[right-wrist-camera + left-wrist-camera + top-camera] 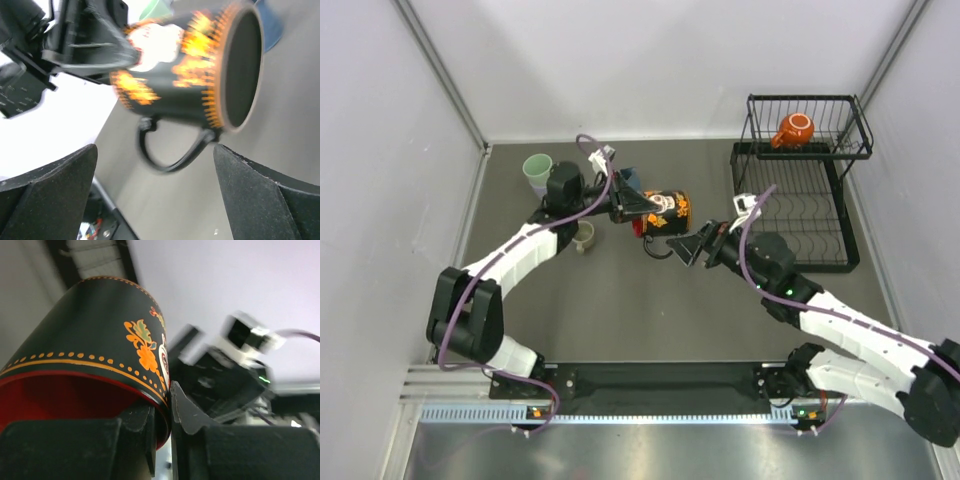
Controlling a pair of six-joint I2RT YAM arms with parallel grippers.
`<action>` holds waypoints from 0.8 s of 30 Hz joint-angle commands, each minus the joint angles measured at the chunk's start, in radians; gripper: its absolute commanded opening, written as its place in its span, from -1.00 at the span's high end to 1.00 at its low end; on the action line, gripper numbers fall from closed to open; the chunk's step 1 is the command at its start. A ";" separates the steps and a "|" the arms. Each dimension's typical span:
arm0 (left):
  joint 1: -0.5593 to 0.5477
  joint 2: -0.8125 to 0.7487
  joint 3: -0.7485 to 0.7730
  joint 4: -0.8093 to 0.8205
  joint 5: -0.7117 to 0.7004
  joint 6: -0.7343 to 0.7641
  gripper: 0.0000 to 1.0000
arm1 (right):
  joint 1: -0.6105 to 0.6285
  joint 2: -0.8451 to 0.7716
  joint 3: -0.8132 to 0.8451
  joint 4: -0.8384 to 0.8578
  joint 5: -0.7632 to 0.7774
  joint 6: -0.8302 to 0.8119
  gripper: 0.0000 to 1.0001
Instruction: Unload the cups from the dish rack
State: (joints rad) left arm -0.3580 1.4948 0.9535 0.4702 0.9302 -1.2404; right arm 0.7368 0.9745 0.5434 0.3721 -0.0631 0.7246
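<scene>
I see left tool (168, 407) clenched on black mug (665, 208) rim, mug tipped sideways over mid-worktop (620, 310). Right tool (685, 247) released, spread wide beside its handle. Orange mug (793, 130) in rack (800, 215) basket, far-right corner.

No readable writing; the black floral mug (670, 208) bears only ornament.

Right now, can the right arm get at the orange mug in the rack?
Probably yes. The right gripper is open and empty, and the orange mug sits uncovered in the dish rack, on that arm's side.
</scene>
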 commanded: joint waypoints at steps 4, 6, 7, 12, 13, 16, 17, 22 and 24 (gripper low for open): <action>-0.065 -0.013 0.365 -0.787 -0.375 0.669 1.00 | 0.007 -0.141 0.116 -0.166 0.170 -0.157 -0.99; -0.085 0.011 0.439 -0.910 -0.494 0.746 1.00 | 0.007 -0.180 0.116 -0.185 0.209 -0.169 -0.99; -0.105 0.024 0.461 -0.941 -0.540 0.766 1.00 | 0.007 -0.194 0.113 -0.194 0.242 -0.183 -0.99; -0.182 0.139 0.621 -1.093 -0.741 0.855 1.00 | 0.006 -0.269 0.096 -0.229 0.295 -0.226 -0.99; -0.209 0.177 0.646 -1.135 -0.783 0.861 1.00 | 0.007 -0.284 0.095 -0.236 0.301 -0.238 -0.99; -0.266 0.260 0.751 -1.220 -0.894 0.898 1.00 | 0.007 -0.304 0.093 -0.268 0.312 -0.258 -1.00; -0.277 0.280 0.775 -1.240 -0.915 0.907 1.00 | 0.007 -0.319 0.093 -0.275 0.313 -0.263 -0.99; -0.311 0.369 0.853 -1.269 -0.972 0.929 1.00 | 0.007 -0.384 0.078 -0.309 0.355 -0.304 -0.99; -0.312 0.390 0.870 -1.269 -0.959 0.929 1.00 | 0.007 -0.402 0.072 -0.323 0.376 -0.313 -1.00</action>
State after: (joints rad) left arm -0.6731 1.9041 1.7271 -0.8238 0.0307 -0.3550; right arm 0.7376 0.6071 0.6189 0.0628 0.2592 0.4580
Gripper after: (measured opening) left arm 0.156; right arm 0.996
